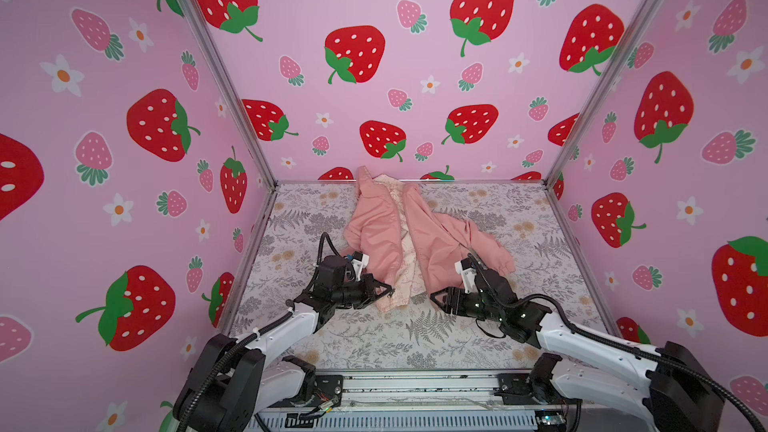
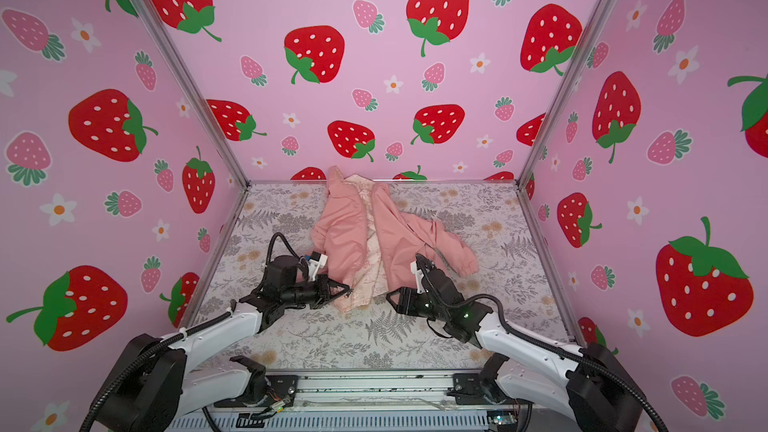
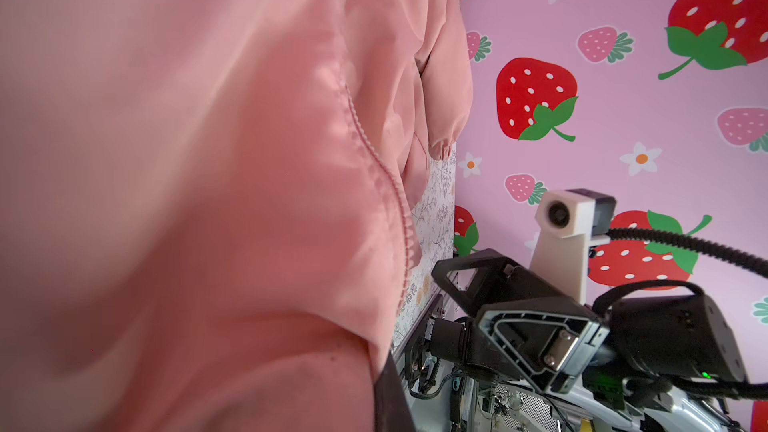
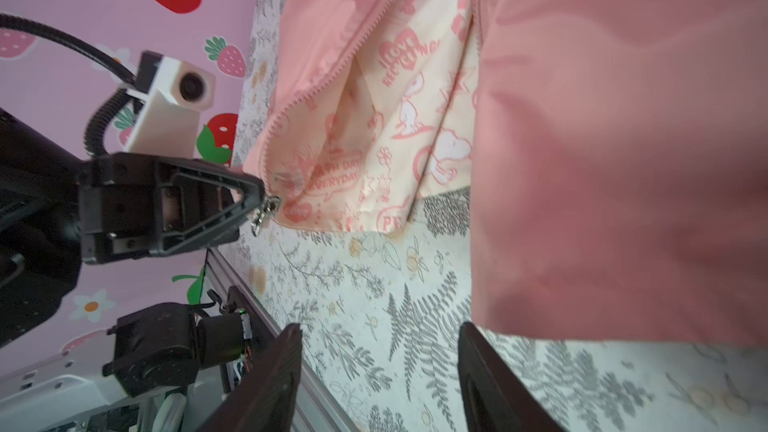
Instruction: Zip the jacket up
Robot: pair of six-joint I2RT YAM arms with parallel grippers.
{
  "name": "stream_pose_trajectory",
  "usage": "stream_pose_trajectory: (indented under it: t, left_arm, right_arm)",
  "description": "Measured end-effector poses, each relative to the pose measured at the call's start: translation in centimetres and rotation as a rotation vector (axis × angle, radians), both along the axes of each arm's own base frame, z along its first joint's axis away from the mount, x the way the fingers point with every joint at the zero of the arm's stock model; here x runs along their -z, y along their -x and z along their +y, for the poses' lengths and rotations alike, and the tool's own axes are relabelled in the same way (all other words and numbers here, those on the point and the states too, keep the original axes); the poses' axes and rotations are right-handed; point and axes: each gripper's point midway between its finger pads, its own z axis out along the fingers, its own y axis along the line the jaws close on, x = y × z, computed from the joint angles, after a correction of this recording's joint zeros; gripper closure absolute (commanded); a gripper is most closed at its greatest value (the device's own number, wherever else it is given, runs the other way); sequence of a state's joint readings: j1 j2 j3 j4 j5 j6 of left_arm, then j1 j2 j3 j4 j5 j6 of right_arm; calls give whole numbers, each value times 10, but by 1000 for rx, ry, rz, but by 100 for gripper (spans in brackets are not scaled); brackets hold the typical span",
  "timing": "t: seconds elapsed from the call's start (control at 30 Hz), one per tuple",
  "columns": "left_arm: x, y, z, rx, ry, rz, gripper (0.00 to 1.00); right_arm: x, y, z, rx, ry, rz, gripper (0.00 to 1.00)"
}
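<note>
Clamping the jacket [image 1: 382, 234] by its zipper slider [image 4: 264, 209], the left gripper [image 1: 388, 289] faces the spread-open right gripper [image 1: 438, 301] beside the opposite hem.

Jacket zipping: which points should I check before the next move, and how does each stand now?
1. Left tool shut on jacket corner by zipper pull: ok.
2. Right tool open: ok.
3. Right tool holds the other front panel: not ok, empty.
4. Front edges together: not ok, lining shows between.
5. Zipper pull unsnagged: cannot tell.
</note>
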State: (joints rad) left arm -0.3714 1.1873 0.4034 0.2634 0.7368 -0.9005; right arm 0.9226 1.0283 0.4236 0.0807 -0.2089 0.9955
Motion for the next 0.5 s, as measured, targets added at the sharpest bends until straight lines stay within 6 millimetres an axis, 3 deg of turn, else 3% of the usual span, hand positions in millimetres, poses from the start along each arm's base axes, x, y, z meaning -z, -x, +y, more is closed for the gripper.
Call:
stream_pose_trajectory:
  t: [0.13, 0.3, 0.5]
  left_arm:
    - [0, 0, 0, 0, 1, 0, 100]
    - [-1, 0, 0, -1, 2, -2, 100]
    - [-8, 0, 0, -4, 13, -20, 100]
  right_arm:
    - [21, 9, -1, -18, 73, 23, 35]
    - [56, 7, -2, -14, 214, 53, 42]
    - [68, -5, -2, 11, 281, 33, 50]
